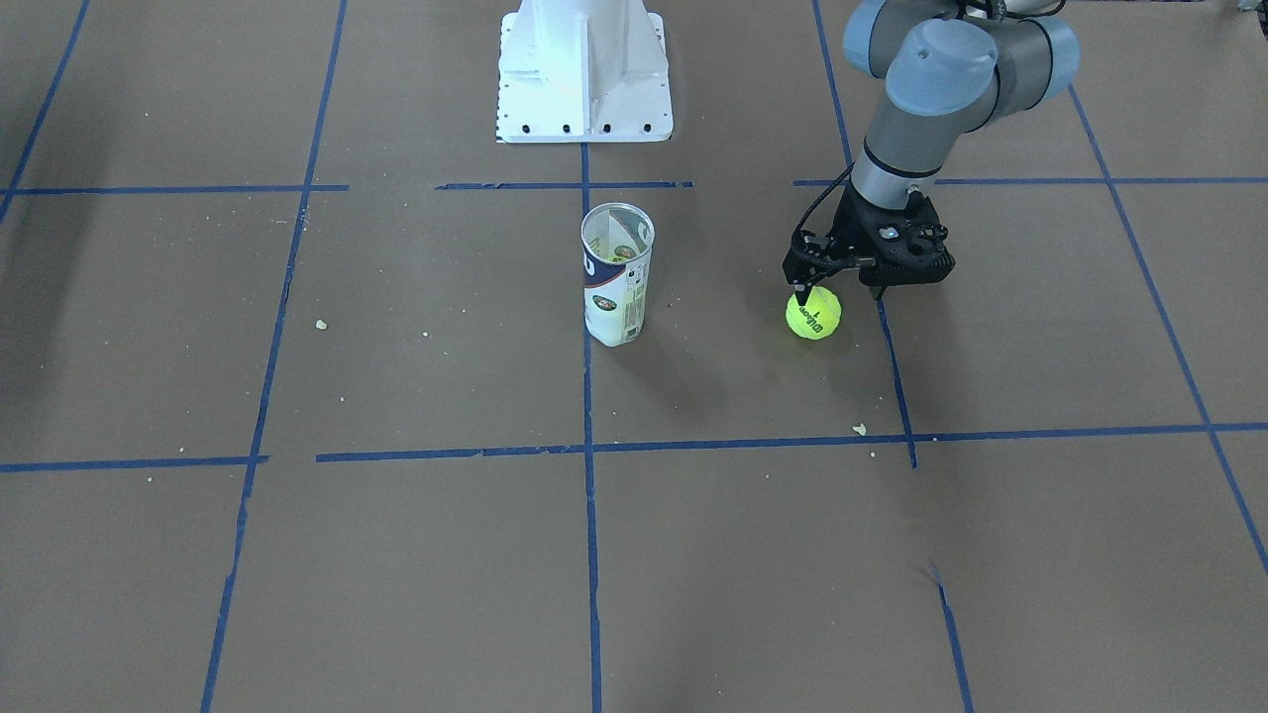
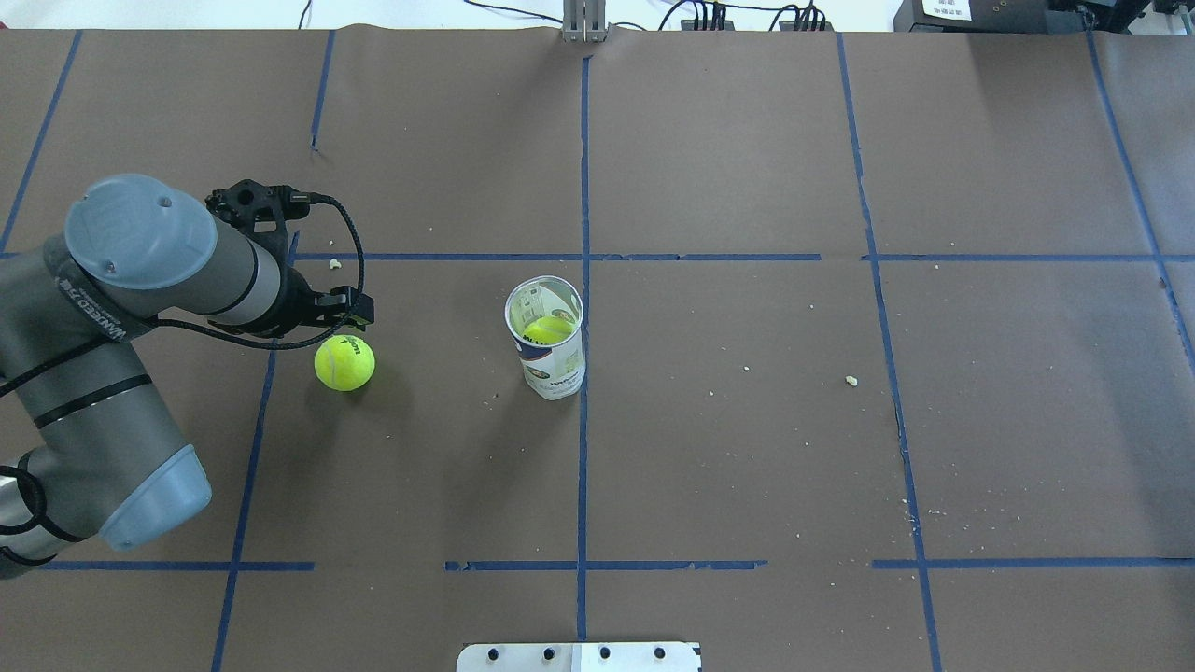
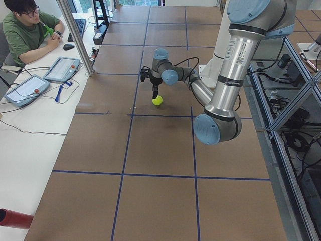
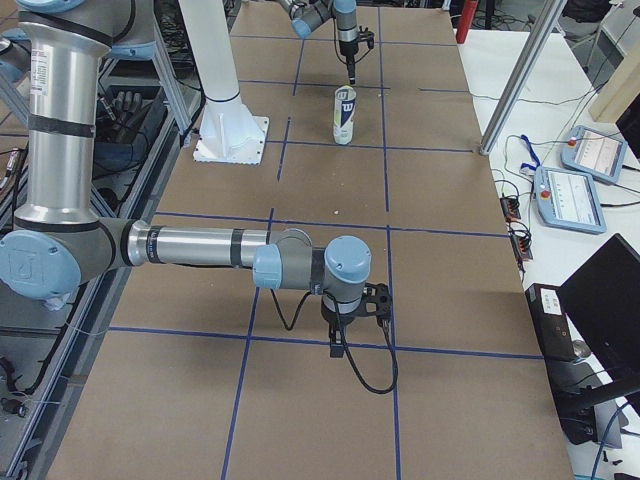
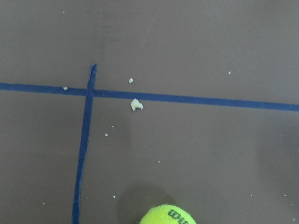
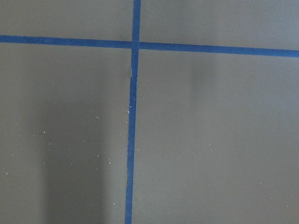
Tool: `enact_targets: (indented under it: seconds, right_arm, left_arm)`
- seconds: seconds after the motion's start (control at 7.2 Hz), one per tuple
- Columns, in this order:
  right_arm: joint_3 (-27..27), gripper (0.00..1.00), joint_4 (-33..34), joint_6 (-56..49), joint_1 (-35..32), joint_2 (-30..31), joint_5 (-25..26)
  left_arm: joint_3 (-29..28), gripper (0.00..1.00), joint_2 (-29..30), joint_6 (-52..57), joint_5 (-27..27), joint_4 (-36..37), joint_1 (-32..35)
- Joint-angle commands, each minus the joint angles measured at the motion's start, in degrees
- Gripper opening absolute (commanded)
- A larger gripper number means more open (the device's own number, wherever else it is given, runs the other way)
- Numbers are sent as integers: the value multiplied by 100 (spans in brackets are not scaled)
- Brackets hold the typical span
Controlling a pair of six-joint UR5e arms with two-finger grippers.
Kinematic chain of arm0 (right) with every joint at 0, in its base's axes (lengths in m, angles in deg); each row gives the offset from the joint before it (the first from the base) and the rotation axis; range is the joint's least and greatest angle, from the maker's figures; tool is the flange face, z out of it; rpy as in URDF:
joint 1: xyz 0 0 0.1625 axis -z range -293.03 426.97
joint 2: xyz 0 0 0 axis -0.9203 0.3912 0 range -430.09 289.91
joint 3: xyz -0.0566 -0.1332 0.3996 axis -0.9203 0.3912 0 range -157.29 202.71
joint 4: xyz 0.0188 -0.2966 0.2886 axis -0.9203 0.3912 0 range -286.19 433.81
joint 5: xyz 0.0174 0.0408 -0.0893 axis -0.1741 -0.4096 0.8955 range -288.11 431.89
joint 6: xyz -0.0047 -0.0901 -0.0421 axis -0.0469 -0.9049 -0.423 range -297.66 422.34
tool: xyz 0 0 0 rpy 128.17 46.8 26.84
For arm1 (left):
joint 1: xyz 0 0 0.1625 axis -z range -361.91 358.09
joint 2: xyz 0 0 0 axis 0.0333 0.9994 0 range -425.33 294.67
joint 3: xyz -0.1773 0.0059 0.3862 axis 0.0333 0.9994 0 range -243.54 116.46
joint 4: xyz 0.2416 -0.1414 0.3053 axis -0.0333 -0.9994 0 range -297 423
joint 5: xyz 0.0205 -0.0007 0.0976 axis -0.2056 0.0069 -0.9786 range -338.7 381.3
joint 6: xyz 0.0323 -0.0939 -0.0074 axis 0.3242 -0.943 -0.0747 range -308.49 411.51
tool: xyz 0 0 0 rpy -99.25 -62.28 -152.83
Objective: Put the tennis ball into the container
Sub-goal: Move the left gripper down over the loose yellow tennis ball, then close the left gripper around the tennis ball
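A yellow-green tennis ball (image 1: 813,313) (image 2: 344,362) with black lettering lies on the brown table; the left wrist view catches only its top (image 5: 168,215). My left gripper (image 1: 838,294) hovers just above and behind it, open with nothing held. One fingertip (image 1: 800,295) is at the ball's upper edge. The clear container (image 1: 617,274) (image 2: 549,341) stands upright near the table's middle, apart from the ball. Another ball (image 2: 548,328) lies inside it. My right gripper (image 4: 345,338) shows only in the right side view, low over bare table; it is open and empty.
The white robot base (image 1: 584,79) stands behind the container. Blue tape lines (image 2: 583,420) grid the brown paper, with small crumbs (image 5: 136,104) scattered about. An operator (image 3: 27,30) sits with tablets (image 3: 25,90) at a side table beyond the edge opposite the base.
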State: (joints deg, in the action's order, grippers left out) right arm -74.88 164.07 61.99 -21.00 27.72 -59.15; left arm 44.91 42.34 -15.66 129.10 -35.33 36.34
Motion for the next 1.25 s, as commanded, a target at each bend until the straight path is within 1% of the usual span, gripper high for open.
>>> enact_targets:
  seconds: [0.0, 0.28, 0.42, 0.69, 0.83, 1.11]
  right_arm:
    - [2, 100, 0, 0, 0, 1, 0]
    - [2, 100, 0, 0, 0, -7, 0]
    - [2, 100, 9, 0, 0, 1, 0]
    - [2, 100, 0, 0, 0, -7, 0]
    - [2, 100, 0, 0, 0, -7, 0]
    - [2, 100, 0, 0, 0, 1, 0]
  left_arm:
    - [-174, 100, 8, -24, -22, -28, -115]
    - [-341, 100, 8, -234, -57, -308, -264]
    - [-403, 100, 16, -261, -188, -344, -352]
    - [-552, 100, 17, -244, -206, -449, -371]
    - [-718, 100, 17, -253, -206, -668, -379]
    - [-808, 100, 8, -253, -207, -758, -388]
